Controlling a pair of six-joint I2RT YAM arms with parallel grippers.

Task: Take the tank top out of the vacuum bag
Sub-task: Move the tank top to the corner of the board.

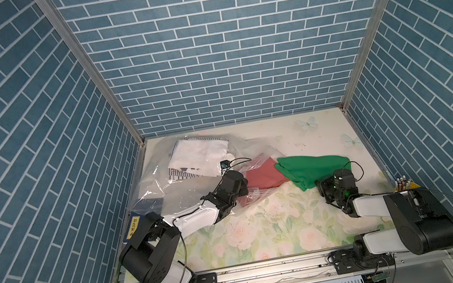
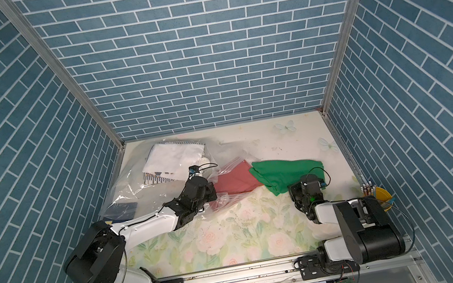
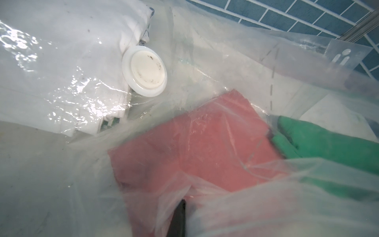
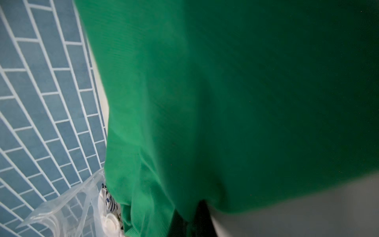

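**At the bag's mouth: green garment nearly out**

Right of the valve (image 3: 144,70) and nearer the robot, the green garment (image 1: 310,168) lies spread on the flowered desk (image 1: 266,235). I take it to be the tank top. Almost all of it lies beyond the open end of the vacuum bag (image 1: 182,184). Only its end towards the valve meets the red cloth (image 1: 262,176) at the mouth. In the left wrist view, loose film lies over part of that end, so I cannot tell whether it is fully clear of the plastic.

The right fingers (image 1: 322,186) are closed at the garment's corner farthest from the valve, on the robot's side, and seem to pinch the cloth. In the right wrist view, green fabric fills nearly everything. The left fingers (image 3: 178,219) are closed too, just on the robot's side of the valve, with bag film bunched around them. That looks like a hold on the bag itself.

The task is mostly done, in my judgement. What is left is to draw the last green edge away from the mouth and let it go on bare desk. The red cloth, a white folded piece (image 1: 199,151) just left of the valve and a navy item (image 1: 149,206) are all inside the bag.
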